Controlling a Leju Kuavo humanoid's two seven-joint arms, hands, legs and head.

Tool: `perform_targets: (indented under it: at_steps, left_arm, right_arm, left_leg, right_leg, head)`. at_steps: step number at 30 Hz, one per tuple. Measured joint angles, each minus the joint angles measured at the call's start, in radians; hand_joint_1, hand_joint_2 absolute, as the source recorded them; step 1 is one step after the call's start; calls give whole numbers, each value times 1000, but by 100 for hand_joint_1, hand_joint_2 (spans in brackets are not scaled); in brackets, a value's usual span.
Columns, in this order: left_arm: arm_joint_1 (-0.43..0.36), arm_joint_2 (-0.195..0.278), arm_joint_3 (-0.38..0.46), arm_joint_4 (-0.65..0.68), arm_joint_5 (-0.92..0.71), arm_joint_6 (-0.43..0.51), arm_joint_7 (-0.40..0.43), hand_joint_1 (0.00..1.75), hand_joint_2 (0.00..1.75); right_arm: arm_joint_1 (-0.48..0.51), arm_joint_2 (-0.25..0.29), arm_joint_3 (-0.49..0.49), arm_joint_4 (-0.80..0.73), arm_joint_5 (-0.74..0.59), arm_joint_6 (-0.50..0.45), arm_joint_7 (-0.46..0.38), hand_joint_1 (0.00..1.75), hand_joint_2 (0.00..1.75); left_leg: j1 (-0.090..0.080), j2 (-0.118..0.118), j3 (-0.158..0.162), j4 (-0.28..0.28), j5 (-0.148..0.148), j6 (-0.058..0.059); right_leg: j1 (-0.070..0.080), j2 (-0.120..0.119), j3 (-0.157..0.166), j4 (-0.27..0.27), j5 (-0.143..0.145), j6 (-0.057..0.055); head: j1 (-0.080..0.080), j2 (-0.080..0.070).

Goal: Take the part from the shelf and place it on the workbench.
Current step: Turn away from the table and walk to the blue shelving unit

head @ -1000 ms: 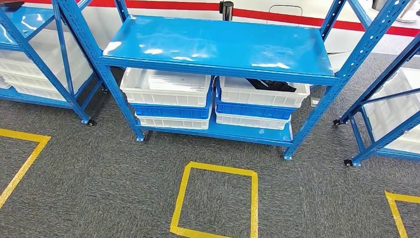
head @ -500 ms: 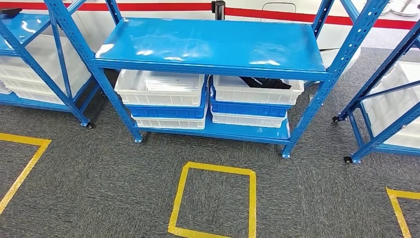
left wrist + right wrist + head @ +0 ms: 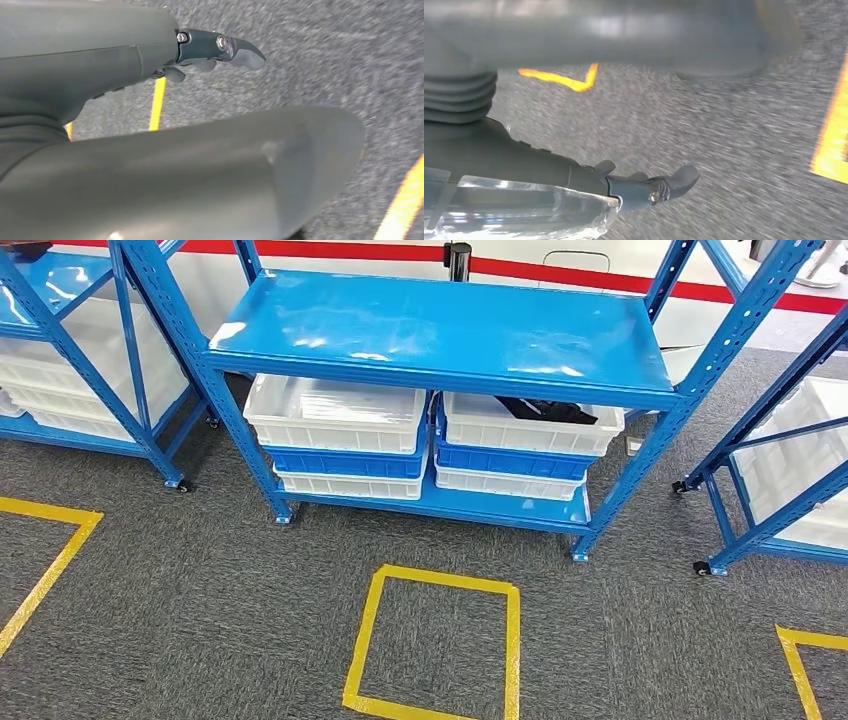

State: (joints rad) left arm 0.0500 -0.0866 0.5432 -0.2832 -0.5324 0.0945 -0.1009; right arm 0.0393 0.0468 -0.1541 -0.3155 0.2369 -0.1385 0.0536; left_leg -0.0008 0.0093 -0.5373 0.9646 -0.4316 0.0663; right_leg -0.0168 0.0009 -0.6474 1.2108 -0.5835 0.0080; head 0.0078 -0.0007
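Meanwhile the whole view has swung back, so the robot is only swaying, not getting closer. A dark part (image 3: 545, 410), probably the target, lies in the shelf's (image 3: 440, 330) right-hand white bin (image 3: 530, 435). The left hand (image 3: 150, 65) and right hand (image 3: 589, 175) hang over the carpet (image 3: 200, 600), fingers loosely spread, holding nothing.

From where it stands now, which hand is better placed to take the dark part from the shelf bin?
Right, probably. The dark part lies in the right-hand top white bin, on the robot's right. Both the left hand and right hand hang empty over the carpet.
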Motion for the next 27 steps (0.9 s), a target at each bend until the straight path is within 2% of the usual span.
perform_targets:
  at_steps: [1,2,3,5,6,7,9,10,13,20,27]
  left_arm:
    - [-2,3,-22,-12,25,-4,4,0,0]
    - [-5,5,-44,-27,49,-9,9,0,0]
    - [-9,7,-65,-43,71,-13,13,0,0]
    - [-18,14,-107,-76,114,-21,20,0,0]
    - [-22,19,-128,-90,135,-24,24,0,0]
    - [-25,25,-150,-103,158,-27,28,0,0]
    - [-24,34,-198,-120,207,-35,37,0,0]
    - [-20,38,-223,-124,233,-40,42,0,0]
    - [7,43,-295,-125,306,-52,57,0,0]
    - [72,57,-439,-125,477,-81,88,0,0]
    - [90,65,-498,-124,531,-89,98,0,0]
  right_arm:
    - [14,-2,5,2,-11,6,-2,0,175]
    - [29,-6,10,6,-22,12,-3,0,175]
    - [45,-9,14,12,-32,18,-5,0,175]
    - [73,-12,23,23,-51,29,-9,0,175]
    - [84,-13,29,27,-61,35,-11,0,175]
    - [94,-13,35,30,-71,41,-14,0,175]
    - [107,-16,48,32,-93,54,-19,0,175]
    - [112,-17,55,31,-104,60,-21,0,131]
    - [115,-23,73,20,-136,78,-29,0,0]
    - [108,-36,109,-31,-211,121,-45,0,0]
    - [108,-42,121,-56,-234,136,-51,0,0]
  left_leg:
    - [-1,0,-2,1,0,0]
    - [-1,0,-3,2,0,0]
    - [1,-1,-4,4,0,-1]
    - [1,-2,-10,22,-9,-9]
    - [-1,-2,-15,35,-20,-15]
    - [-4,-2,-20,47,-27,-18]
    - [-7,-1,-24,56,-33,-17]
    - [-6,-1,-24,55,-29,-16]
    - [-2,-1,-22,52,-26,-21]
    - [1,-2,-22,51,-26,-33]
    - [0,-2,-22,51,-28,-39]
  right_leg:
    - [-2,0,-22,47,-15,3]
    - [-5,0,-24,54,-12,11]
    - [-9,-1,-4,21,7,26]
    - [-23,-4,72,-122,58,61]
    - [-28,-3,103,-179,77,66]
    - [-30,-2,121,-212,86,61]
    - [-25,2,128,-220,90,37]
    - [-23,2,127,-219,90,32]
    - [-17,2,126,-219,90,31]
    - [-12,0,122,-219,88,27]
    - [-13,-1,118,-220,86,26]
  head:
    - [0,0]
    - [1,0]
    - [1,0]
    - [3,0]
    - [4,0]
    - [3,0]
    - [-5,0]
    - [-8,0]
    - [-9,0]
    - [-9,0]
    - [-8,0]
